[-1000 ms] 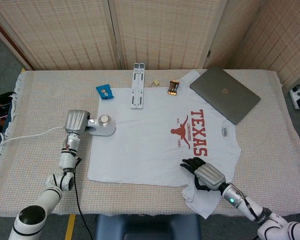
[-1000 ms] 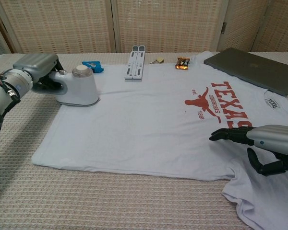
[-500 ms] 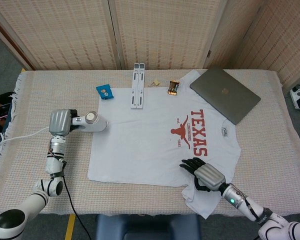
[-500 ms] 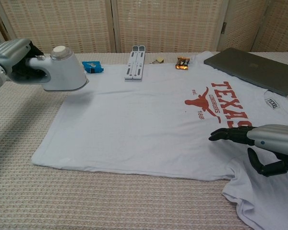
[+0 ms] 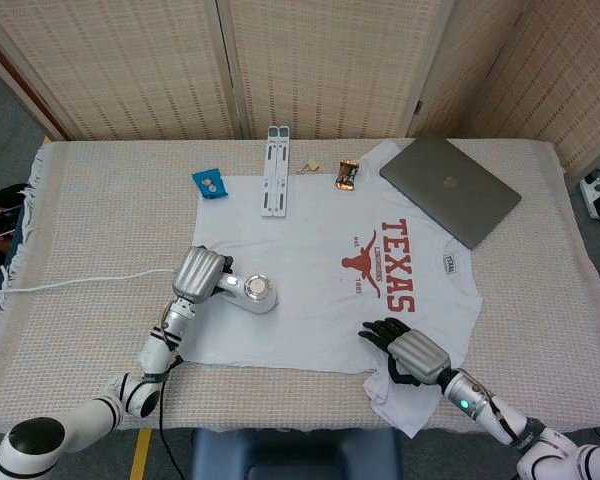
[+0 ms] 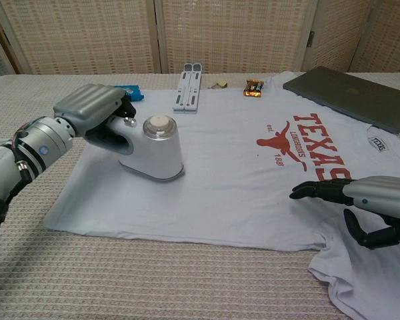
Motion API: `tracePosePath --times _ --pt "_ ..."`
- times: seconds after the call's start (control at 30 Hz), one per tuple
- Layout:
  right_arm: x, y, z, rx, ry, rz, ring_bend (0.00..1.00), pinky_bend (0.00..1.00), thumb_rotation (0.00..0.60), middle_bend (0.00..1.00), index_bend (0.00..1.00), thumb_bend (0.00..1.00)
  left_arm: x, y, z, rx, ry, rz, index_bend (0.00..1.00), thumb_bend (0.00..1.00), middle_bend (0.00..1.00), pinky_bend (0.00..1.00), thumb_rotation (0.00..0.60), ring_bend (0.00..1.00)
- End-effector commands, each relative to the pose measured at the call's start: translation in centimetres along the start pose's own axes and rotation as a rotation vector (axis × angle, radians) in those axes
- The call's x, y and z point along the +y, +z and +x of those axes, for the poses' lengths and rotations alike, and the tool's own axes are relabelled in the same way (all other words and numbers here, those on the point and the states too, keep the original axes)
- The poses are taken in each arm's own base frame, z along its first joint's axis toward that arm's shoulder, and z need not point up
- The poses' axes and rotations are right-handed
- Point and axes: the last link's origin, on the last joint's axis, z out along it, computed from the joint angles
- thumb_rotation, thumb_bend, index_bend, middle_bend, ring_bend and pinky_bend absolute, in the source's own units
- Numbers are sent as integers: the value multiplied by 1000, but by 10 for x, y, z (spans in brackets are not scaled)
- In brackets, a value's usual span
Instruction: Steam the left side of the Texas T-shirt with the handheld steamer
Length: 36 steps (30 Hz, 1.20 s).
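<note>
A white T-shirt (image 5: 310, 270) (image 6: 227, 173) with a red TEXAS longhorn print lies flat on the table, its collar to the right. My left hand (image 5: 198, 273) (image 6: 93, 115) grips the handle of the white handheld steamer (image 5: 252, 292) (image 6: 155, 148), whose base sits on the left part of the shirt. A white cord (image 5: 70, 283) trails left from it. My right hand (image 5: 405, 348) (image 6: 367, 203) rests on the shirt's lower right near the sleeve, fingers spread and holding nothing.
A grey laptop (image 5: 450, 188) (image 6: 353, 95) lies closed over the shirt's far right. Along the far edge of the shirt sit a white folding stand (image 5: 276, 168) (image 6: 189, 85), a blue packet (image 5: 209, 183), and a small orange packet (image 5: 347, 175) (image 6: 254, 87).
My left hand lifted the steamer off the shirt's left edge, swung it out to the left, then set it down nearer me and further right on the shirt. The right hand stayed put.
</note>
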Motion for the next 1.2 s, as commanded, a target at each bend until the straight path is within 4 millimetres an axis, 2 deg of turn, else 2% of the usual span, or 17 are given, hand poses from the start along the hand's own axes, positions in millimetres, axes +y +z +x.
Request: tracePosePath --times 0.03,0.3,0.47,0.7,0.8,0.87,0.97,1.07,1.2 --pt "1 0 1 1 0 -2 0 0 383 0 0 1000 2 -5 -7 -19 9 -12 928 306 997 709 600 831" --pt "3 0 0 -6 2 -10 0 0 385 0 0 1000 -26 -37 -9 -19 28 -9 929 306 996 708 600 830" --pt "4 0 -1 -8 1 -13 0 0 386 0 0 1000 -49 -68 -5 -28 52 -9 928 306 997 709 600 831" --pt "3 -2 -1 -12 -10 -11 0 0 385 0 0 1000 -76 -114 11 -17 56 15 929 307 997 709 600 832" --pt "3 -3 -1 -10 -12 -8 0 0 384 0 0 1000 -79 -122 22 12 23 35 929 307 997 708 600 831" --pt "3 -3 -1 -10 -15 -6 0 0 382 0 0 1000 -78 -119 30 33 -5 45 929 306 997 708 600 831" --pt "3 -4 -1 -8 -20 -6 0 0 381 0 0 1000 -71 -103 40 55 -54 52 929 306 999 709 600 832" --pt "5 -4 -1 -3 -32 -13 0 0 384 0 0 1000 -60 -78 45 74 -77 50 930 307 1000 709 600 832" --pt "5 -5 -3 -3 -29 -17 0 0 385 0 0 1000 -38 -44 39 61 -77 27 929 306 1000 709 600 832"
